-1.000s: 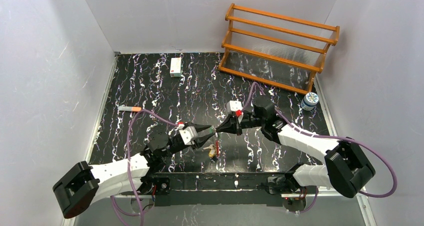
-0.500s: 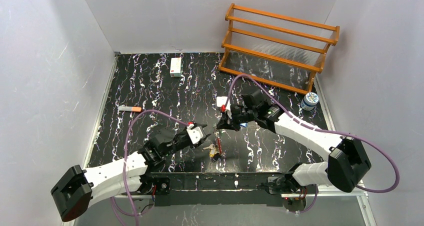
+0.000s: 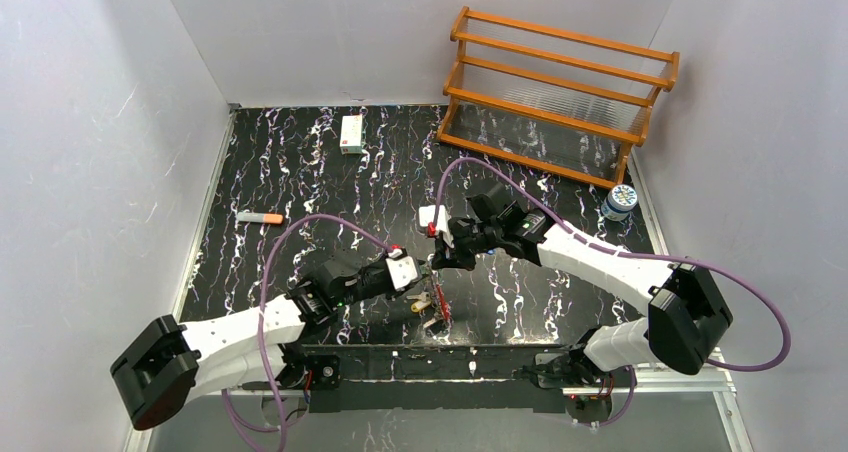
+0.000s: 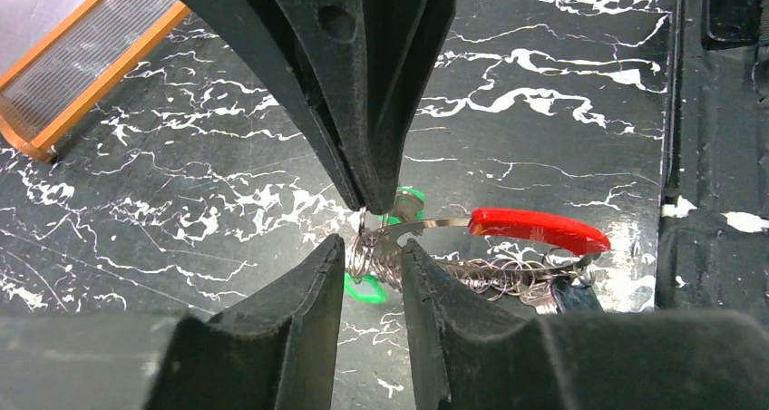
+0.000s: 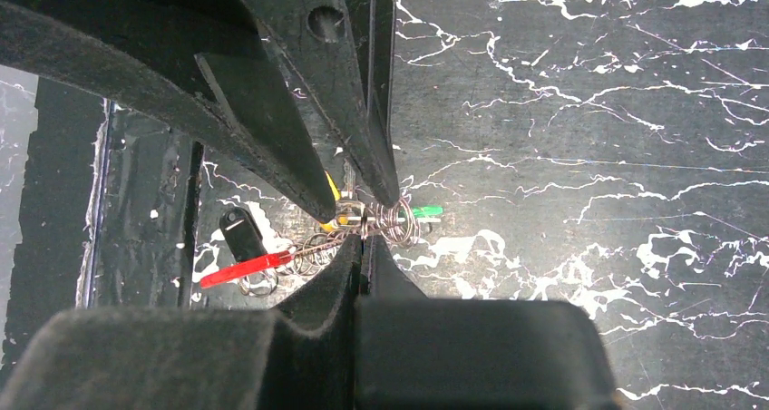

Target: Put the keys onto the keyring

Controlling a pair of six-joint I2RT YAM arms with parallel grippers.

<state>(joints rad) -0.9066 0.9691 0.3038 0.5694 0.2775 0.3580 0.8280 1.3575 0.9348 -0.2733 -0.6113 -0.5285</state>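
The keyring point(image 3: 438, 304) hangs in the air near the table's front edge, a thin metal band with a red segment point(image 4: 535, 229) and a cluster of small rings. My right gripper point(image 5: 365, 233) is shut on the small ring of the green key point(image 5: 423, 212) and holds it against the band's free end. Its tips point(image 4: 367, 203) come down from above in the left wrist view. My left gripper point(image 4: 372, 249) stands narrowly open astride the band's end and the rings. A dark tag point(image 5: 239, 233) hangs on the keyring point(image 5: 246, 269).
A wooden rack point(image 3: 560, 92) stands at the back right with a small jar point(image 3: 620, 202) beside it. A white box point(image 3: 351, 132) lies at the back, and an orange-tipped marker point(image 3: 261, 217) at the left. The black base rail point(image 3: 450, 360) runs just in front of the keyring.
Both grippers have closed in over the keyring: the right one moved down with the green key, the left one moved right up to the band's end, its jaws narrower.
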